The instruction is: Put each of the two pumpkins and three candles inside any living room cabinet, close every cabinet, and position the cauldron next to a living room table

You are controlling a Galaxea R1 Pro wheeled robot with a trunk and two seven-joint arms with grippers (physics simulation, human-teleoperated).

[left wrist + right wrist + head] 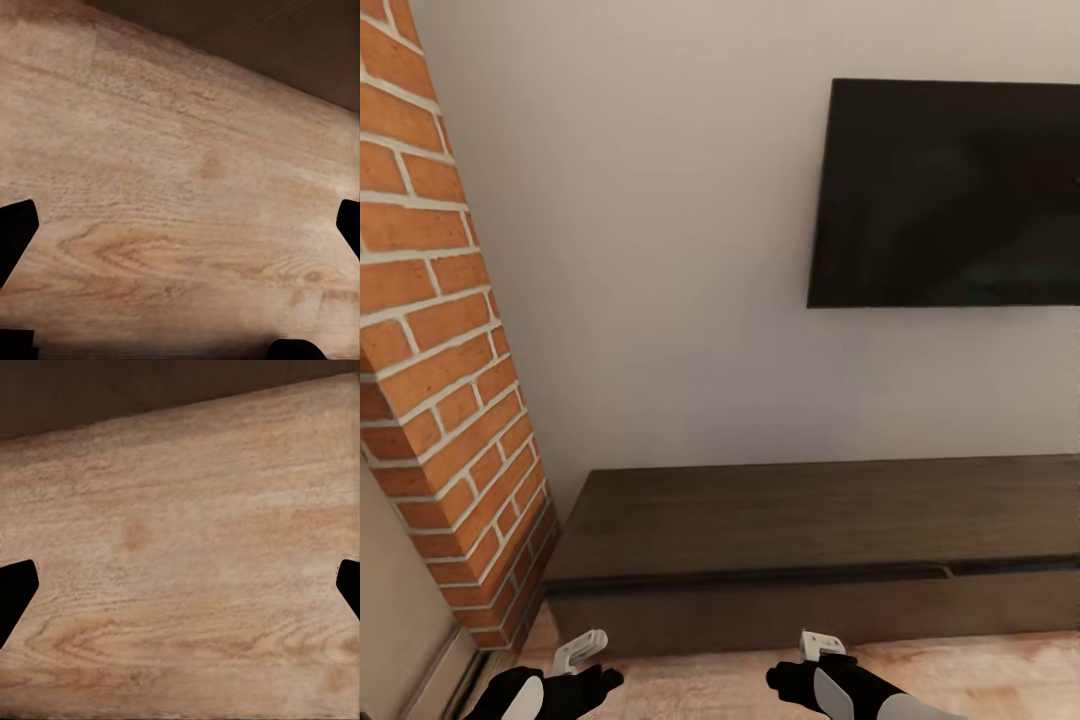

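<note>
Both black and grey robot wrists sit at the lower edge of the head view, the left gripper (582, 650) and the right gripper (822, 643) each showing a small white part that points up toward the furniture. They hang low over the light wood-plank floor (980, 675), a little apart from each other, with nothing between the fingers. In the left wrist view the dark fingertips (16, 229) stand at the two far edges of the picture, so the fingers are spread wide; below them is only floor (180, 195) with clear grain lines, a knot pattern and a small darker spot. The right wrist view gives the same: black fingertips (15, 592) far apart at both edges, also wide, over warm beige planks (180, 570). Just in front of the grippers stands the long low dark-brown wooden cabinet (810, 520), against the wall. Its flat top has a fine matt grain and is bare, and its handle-less drawer fronts look flush, with only a thin dark gap under the top. Its brown front also shows as a dark band along one edge of both wrist views. Above it a flat black rectangular TV (950, 195) hangs on the smooth off-white wall (660, 250). To the left rises a red-brick fireplace column (430, 330) with pale mortar joints, rough in texture. I can read no writing anywhere.
</note>
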